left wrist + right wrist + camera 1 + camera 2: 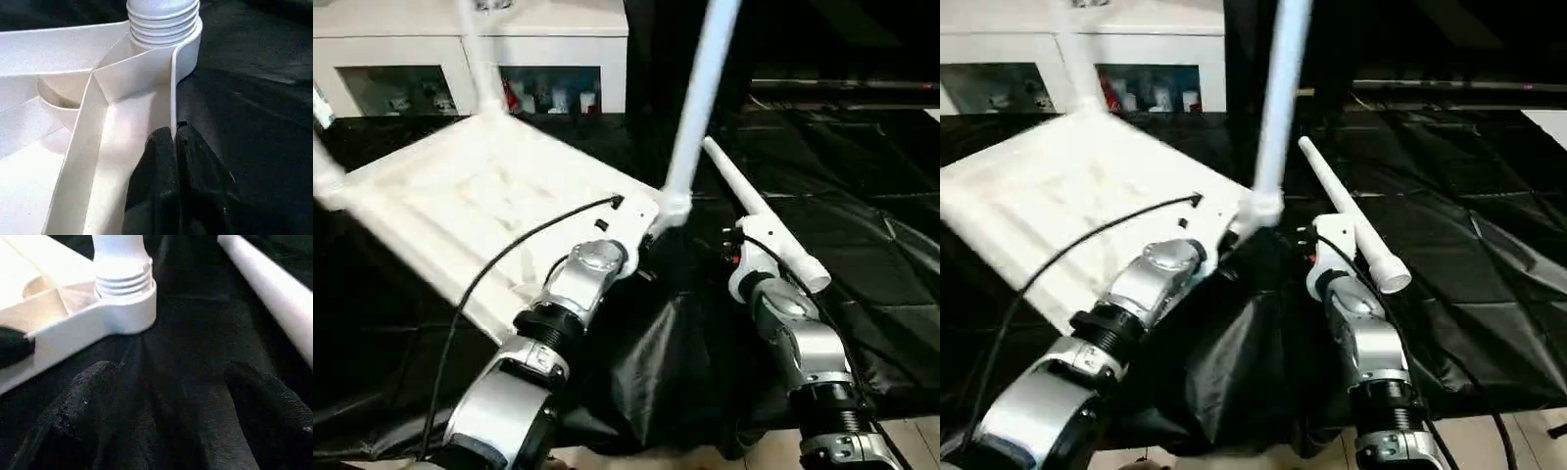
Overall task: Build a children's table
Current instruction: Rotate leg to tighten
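Three legs (700, 93) in the top (480, 211) — one loose leg (764, 217).

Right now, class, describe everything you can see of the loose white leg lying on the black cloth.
The loose leg is a long, smooth white tube, plastic by its look, widening to a collar at the nearer end. It lies flat on the black cloth, angled away, right of the table top and apart from it. The open right gripper is near it, not gripping.

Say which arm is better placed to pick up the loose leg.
Right: its open gripper has nothing in it, with the loose leg lying beside it. The left gripper is shut on the tabletop rim.
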You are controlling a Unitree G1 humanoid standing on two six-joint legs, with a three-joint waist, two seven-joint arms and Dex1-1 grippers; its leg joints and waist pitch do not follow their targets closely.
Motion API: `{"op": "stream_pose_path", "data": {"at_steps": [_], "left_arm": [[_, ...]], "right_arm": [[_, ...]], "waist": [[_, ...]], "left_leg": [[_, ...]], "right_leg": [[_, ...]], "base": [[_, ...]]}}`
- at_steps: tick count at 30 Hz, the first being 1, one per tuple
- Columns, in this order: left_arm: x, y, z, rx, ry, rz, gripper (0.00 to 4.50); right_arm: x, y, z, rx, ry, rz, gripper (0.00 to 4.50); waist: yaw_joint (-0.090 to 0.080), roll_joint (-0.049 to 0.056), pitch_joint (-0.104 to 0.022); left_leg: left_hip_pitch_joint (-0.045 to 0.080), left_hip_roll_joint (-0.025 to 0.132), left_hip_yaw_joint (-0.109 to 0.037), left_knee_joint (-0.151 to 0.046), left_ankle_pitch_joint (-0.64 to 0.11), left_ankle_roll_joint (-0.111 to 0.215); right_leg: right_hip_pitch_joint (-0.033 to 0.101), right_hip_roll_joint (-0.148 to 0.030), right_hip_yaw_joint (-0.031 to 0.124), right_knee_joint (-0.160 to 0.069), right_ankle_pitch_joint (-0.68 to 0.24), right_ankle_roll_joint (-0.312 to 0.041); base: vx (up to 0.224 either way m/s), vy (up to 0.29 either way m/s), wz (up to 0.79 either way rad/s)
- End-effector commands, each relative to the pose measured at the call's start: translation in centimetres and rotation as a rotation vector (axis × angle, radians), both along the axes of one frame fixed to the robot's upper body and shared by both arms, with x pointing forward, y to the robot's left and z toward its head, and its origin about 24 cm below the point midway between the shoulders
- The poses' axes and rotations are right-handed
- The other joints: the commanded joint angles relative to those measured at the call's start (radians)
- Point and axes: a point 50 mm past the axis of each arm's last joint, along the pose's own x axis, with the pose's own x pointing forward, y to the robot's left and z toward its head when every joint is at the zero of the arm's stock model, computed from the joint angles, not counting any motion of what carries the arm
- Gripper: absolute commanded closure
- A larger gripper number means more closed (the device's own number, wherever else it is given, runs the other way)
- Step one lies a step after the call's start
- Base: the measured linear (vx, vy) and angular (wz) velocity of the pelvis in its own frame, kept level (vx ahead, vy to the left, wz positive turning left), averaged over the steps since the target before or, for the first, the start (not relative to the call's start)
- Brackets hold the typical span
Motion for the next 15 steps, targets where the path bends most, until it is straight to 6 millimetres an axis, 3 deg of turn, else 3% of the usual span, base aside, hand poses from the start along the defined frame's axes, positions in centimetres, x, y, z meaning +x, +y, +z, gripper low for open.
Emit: {"op": "stream_pose_path", "data": {"at_steps": [1,6,8,10,11,12,13,14,15], "left_arm": [[1.1,1.1,1.8,-0.034,-0.088,0.042,3.91],[1.9,2.1,4.0,-0.079,-0.207,0.098,3.64],[2.0,3.3,5.2,-0.112,-0.265,0.137,3.47],[1.9,3.7,5.5,-0.121,-0.275,0.143,3.27],[1.6,4.7,6.0,-0.126,-0.287,0.154,3.18],[1.3,5.6,6.3,-0.127,-0.291,0.165,3.09],[0.6,7.5,6.7,-0.114,-0.298,0.199,3.01],[0.5,7.8,6.8,-0.111,-0.3,0.206,2.95],[-0.1,9.5,7.0,-0.084,-0.316,0.254,2.9]], "right_arm": [[0.2,0.1,0.8,0.006,-0.022,0.014,0.59],[0.4,-0.6,0.8,-0.008,-0.025,-0.01,0.59],[0.6,-1.2,1.0,-0.008,-0.027,-0.047,0.59],[0.6,-1.3,1.1,-0.009,-0.029,-0.057,0.59],[0.8,-1.5,1.2,-0.026,-0.024,-0.068,0.59],[0.8,-1.7,1.4,-0.043,-0.021,-0.073,0.59],[0.9,-2.0,1.6,-0.073,-0.014,-0.077,0.59],[0.8,-2.0,1.7,-0.077,-0.013,-0.077,0.59],[0.8,-2.3,1.9,-0.089,-0.02,-0.073,0.59]], "waist": [[0.016,0.001,-0.075],[0.025,0.003,-0.073],[0.032,0.01,-0.072],[0.034,0.009,-0.071],[0.036,0.023,-0.071],[0.034,0.026,-0.072],[0.031,0.027,-0.071],[0.029,0.026,-0.07],[0.028,0.03,-0.071]], "left_leg": [[0.004,0.044,-0.021,-0.067,-0.149,0.063],[0.007,0.048,-0.02,-0.068,-0.16,0.062],[0.01,0.05,-0.021,-0.07,-0.175,0.044],[0.011,0.05,-0.019,-0.071,-0.183,0.035],[0.012,0.05,-0.02,-0.071,-0.188,0.026],[0.012,0.057,-0.022,-0.073,-0.188,0.015],[0.008,0.054,-0.022,-0.071,-0.177,0.015],[0.006,0.05,-0.019,-0.07,-0.172,0.02],[0.01,0.049,-0.017,-0.067,-0.173,0.018]], "right_leg": [[0.062,-0.064,0.048,-0.064,-0.107,-0.207],[0.061,-0.066,0.049,-0.061,-0.101,-0.224],[0.059,-0.067,0.05,-0.059,-0.118,-0.219],[0.058,-0.066,0.051,-0.06,-0.121,-0.219],[0.057,-0.064,0.051,-0.059,-0.119,-0.22],[0.059,-0.065,0.051,-0.053,-0.091,-0.228],[0.063,-0.063,0.051,-0.045,-0.072,-0.236],[0.062,-0.061,0.051,-0.049,-0.077,-0.233],[0.06,-0.061,0.052,-0.049,-0.098,-0.229]], "base": [[0.0,0.0,0.0],[0.0,0.0,0.0],[0.0,0.0,0.0],[0.0,0.0,0.0],[0.0,0.0,0.0],[0.0,0.0,0.0],[0.0,0.0,0.0],[0.0,0.0,0.0],[0.0,0.0,0.0]]}}
